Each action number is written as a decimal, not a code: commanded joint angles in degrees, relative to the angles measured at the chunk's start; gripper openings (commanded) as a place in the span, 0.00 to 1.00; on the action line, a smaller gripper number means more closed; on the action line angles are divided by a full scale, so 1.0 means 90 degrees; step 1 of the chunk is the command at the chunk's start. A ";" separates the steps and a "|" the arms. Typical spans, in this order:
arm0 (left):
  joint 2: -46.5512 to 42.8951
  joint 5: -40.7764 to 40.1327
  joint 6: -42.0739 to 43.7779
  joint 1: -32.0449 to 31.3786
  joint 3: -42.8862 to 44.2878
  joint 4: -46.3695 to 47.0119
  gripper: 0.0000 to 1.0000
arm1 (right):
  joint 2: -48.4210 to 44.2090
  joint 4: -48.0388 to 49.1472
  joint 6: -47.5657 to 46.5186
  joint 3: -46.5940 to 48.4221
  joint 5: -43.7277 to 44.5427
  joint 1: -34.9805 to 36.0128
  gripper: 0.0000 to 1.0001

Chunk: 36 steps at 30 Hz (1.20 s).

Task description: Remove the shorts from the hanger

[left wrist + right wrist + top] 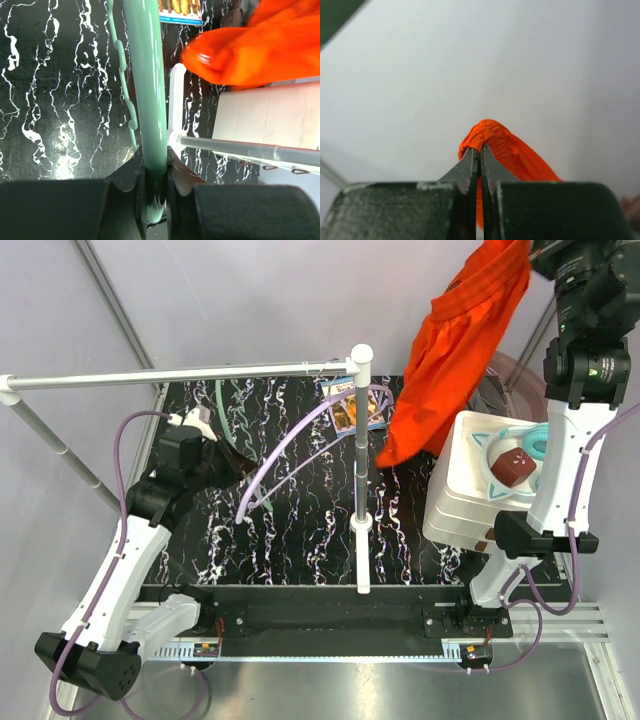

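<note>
The left end effector [155, 167] is clamped shut on the bar of a green hanger [147, 75], low over the black marbled table [300, 530]. Beside it a lilac hanger [290, 443] arcs toward the white rack post [361, 470]. Further right, the orange-red shorts [450, 370] hang free of both hangers. Their lower end hangs well above the table by a white container stack [460, 490]. The right end effector [480, 155], raised high, pinches their gathered waistband.
</note>
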 commanded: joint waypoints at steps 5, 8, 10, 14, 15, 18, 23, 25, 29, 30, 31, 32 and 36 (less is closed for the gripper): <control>-0.0047 0.0155 0.0350 -0.0023 0.0248 0.0123 0.00 | 0.0843 0.2667 -0.1920 0.1619 0.1191 -0.0012 0.00; -0.0067 0.0175 0.0350 -0.0023 0.0218 0.0054 0.00 | 0.0815 0.3512 -0.2136 0.1114 0.1376 -0.0012 0.00; -0.0086 0.0184 0.0331 -0.0023 0.0189 0.0015 0.00 | 0.0912 0.3849 -0.2194 0.0994 0.1465 -0.0012 0.00; -0.0164 0.0204 0.0262 -0.0014 0.0082 -0.0034 0.00 | 0.1624 0.4181 -0.2282 0.1746 0.1679 -0.0022 0.00; -0.0203 0.0214 0.0253 -0.0023 0.0052 -0.0053 0.00 | 0.1674 0.4327 -0.2292 0.1689 0.1719 -0.0022 0.00; -0.0291 0.0175 0.0223 -0.0023 -0.0045 -0.0102 0.00 | 0.1733 0.4417 -0.2146 0.1397 0.1865 -0.0129 0.00; -0.0360 0.0155 0.0126 -0.0014 -0.0211 -0.0102 0.00 | 0.1802 0.3100 -0.2097 0.1025 0.1846 -0.0168 0.00; -0.0370 0.0165 0.0087 -0.0023 -0.0241 -0.0102 0.00 | 0.1704 0.2457 -0.2068 0.0625 0.1768 -0.0168 0.00; -0.0331 0.0204 0.0028 -0.0014 -0.0231 -0.0092 0.00 | 0.1139 0.1138 -0.1426 -0.0436 0.1777 -0.0168 0.00; -0.0340 0.0214 0.0018 -0.0014 -0.0212 -0.0092 0.00 | 0.0973 0.0807 -0.1259 -0.0798 0.1778 -0.0168 0.00; -0.0340 0.0214 0.0008 -0.0014 -0.0202 -0.0083 0.00 | 0.0604 0.0736 -0.1112 -0.1179 0.1836 -0.0168 0.00; -0.0331 0.0224 -0.0001 -0.0023 -0.0202 -0.0092 0.00 | 0.0445 0.0658 -0.0801 -0.1908 0.1884 -0.0168 0.00; -0.0340 0.0282 0.0008 -0.0023 -0.0095 -0.0092 0.00 | 0.0004 -0.0004 -0.0603 -0.2891 0.2119 -0.0178 0.00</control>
